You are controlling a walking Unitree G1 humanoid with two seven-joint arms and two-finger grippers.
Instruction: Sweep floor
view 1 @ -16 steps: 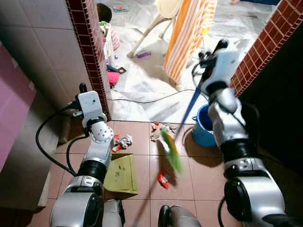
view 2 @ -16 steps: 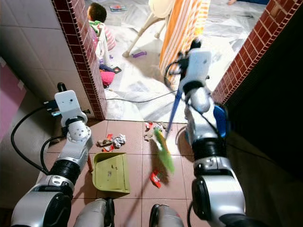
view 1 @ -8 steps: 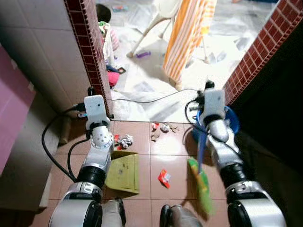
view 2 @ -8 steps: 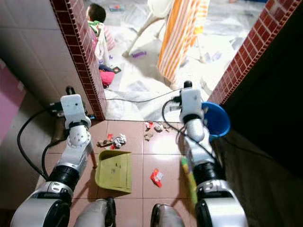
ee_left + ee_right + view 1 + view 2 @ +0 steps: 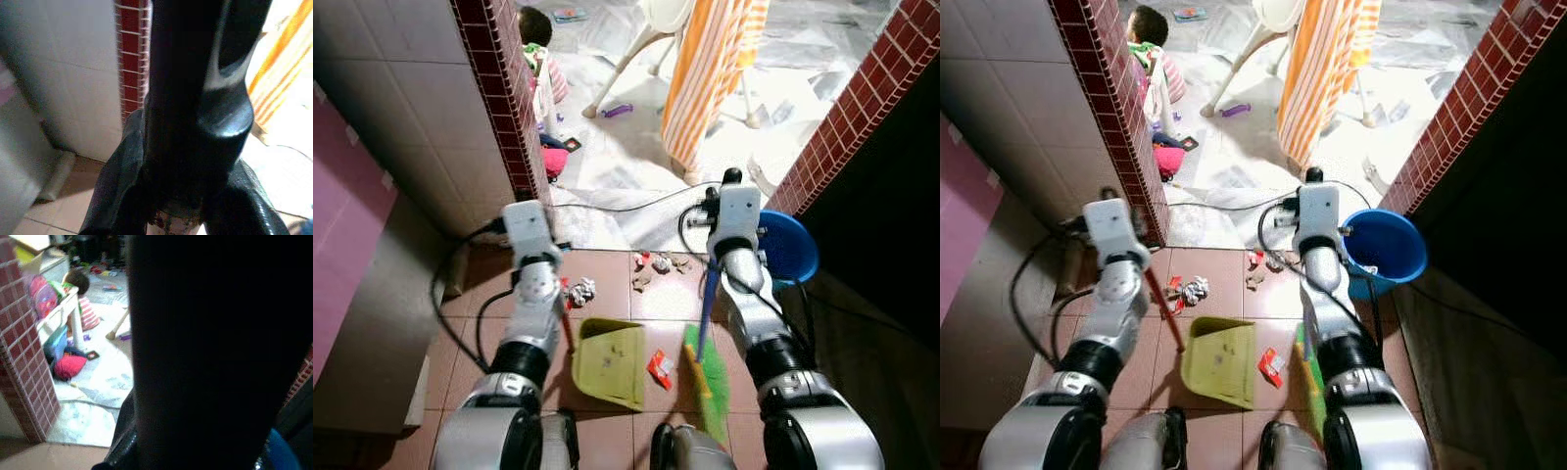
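On the brown tile floor (image 5: 607, 279), the right gripper (image 5: 717, 264) grips the light, stiff broom (image 5: 705, 364) up its blue stick, the left gripper (image 5: 1141, 262) grips the light dustpan (image 5: 1219, 360) by its red handle, and the right wrist view adds a child sitting far off.
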